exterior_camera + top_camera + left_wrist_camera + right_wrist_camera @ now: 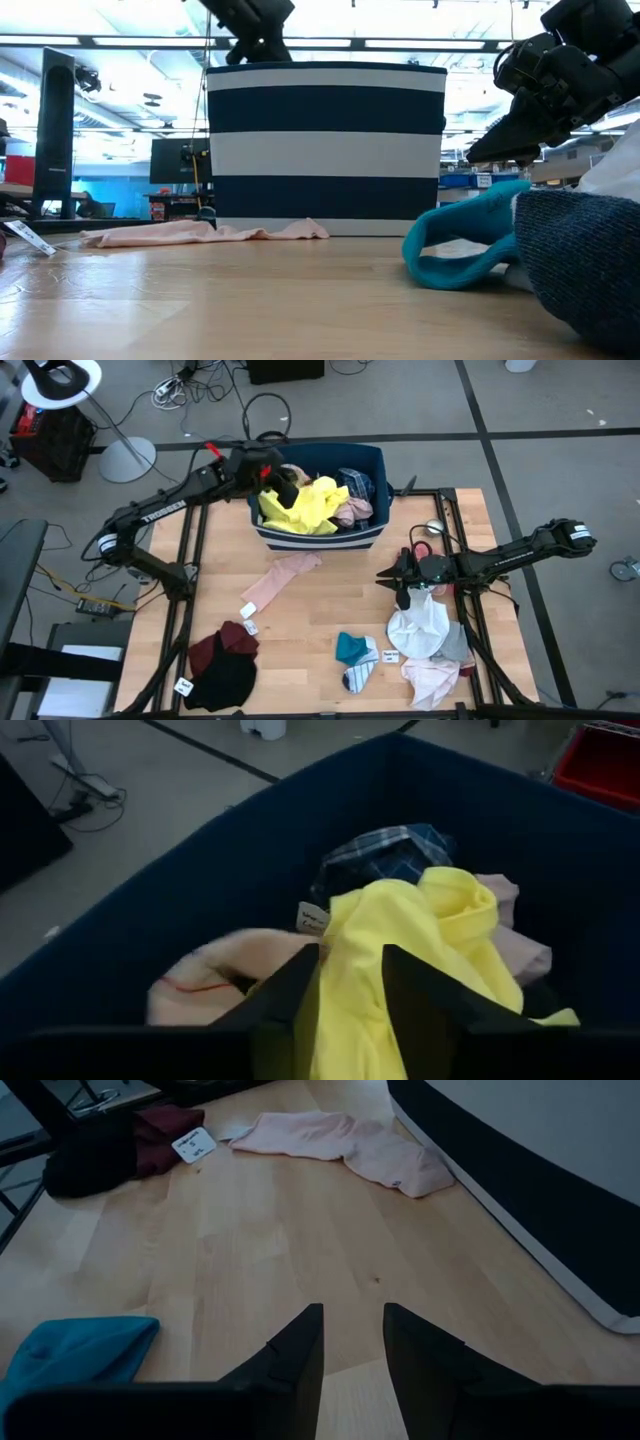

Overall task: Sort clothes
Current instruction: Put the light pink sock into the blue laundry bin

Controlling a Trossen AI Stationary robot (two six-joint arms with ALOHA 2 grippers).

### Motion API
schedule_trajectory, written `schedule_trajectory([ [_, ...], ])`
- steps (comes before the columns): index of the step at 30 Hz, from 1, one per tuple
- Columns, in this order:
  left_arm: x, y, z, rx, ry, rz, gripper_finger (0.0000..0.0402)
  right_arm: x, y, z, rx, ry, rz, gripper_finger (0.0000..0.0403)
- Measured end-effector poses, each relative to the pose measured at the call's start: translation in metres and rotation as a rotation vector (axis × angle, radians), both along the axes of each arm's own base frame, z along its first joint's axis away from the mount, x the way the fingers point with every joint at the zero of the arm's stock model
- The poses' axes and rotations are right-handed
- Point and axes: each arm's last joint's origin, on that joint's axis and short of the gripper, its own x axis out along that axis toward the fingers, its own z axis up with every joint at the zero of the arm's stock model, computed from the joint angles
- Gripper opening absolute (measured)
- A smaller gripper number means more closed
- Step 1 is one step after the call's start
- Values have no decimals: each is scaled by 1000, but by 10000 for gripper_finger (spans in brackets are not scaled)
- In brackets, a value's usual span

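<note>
Clothes lie in two groups: some heaped in the navy bin [318, 540] at the far edge of the wooden surface [320, 620], the rest scattered across the boards.

In the bin: a bright yellow garment [305, 508], crumpled and lying behind the near rim, topmost in the heap; a blue plaid piece [357, 484] behind it; a pale pink piece [352, 511] beside the yellow.

Left tool [285, 488] hangs over the bin's left side, just above the yellow garment. In the left wrist view its two dark fingers [290, 1000] stand apart with yellow cloth showing in the gap (whether they pinch it I cannot tell).

On the surface: a long pink garment [281, 580] lies flat just in front of the bin; a maroon and black pile [222, 665] with white tags at the near left; a teal sock [352, 649] touching a striped sock [358, 677] near the front centre; white [418, 630], grey and pink pieces bunched at the near right.

Right tool [402, 585] sits at the upper edge of the white piece, fingers [295, 1350] narrowly parted, nothing between them, bare wood beneath.
</note>
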Motion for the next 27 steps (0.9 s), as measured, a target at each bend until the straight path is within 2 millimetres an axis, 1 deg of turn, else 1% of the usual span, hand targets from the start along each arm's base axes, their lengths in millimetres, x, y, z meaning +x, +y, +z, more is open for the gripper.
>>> schedule_trajectory([
  [3,-4,-3,3,-5,-1,-8,133,0,0,0,0,0,0,107],
  [7,-10,-18,11,-23,-18,-83,136,0,0,0,0,0,0,107],
  [10,-15,-37,15,-27,5,-121,137,0,0,0,0,0,0,107],
  [15,-29,-76,23,-34,46,-158,137,0,0,0,0,0,0,106],
  [18,-34,-99,19,-69,110,-152,137,0,0,0,0,0,0,105],
  [23,-43,-139,7,-79,239,-80,137,0,0,0,1,0,0,106],
  [25,-44,-154,0,-84,250,-69,137,0,0,0,0,0,0,106],
  [27,-43,-167,-13,-71,259,-54,137,0,0,0,0,0,0,106],
])
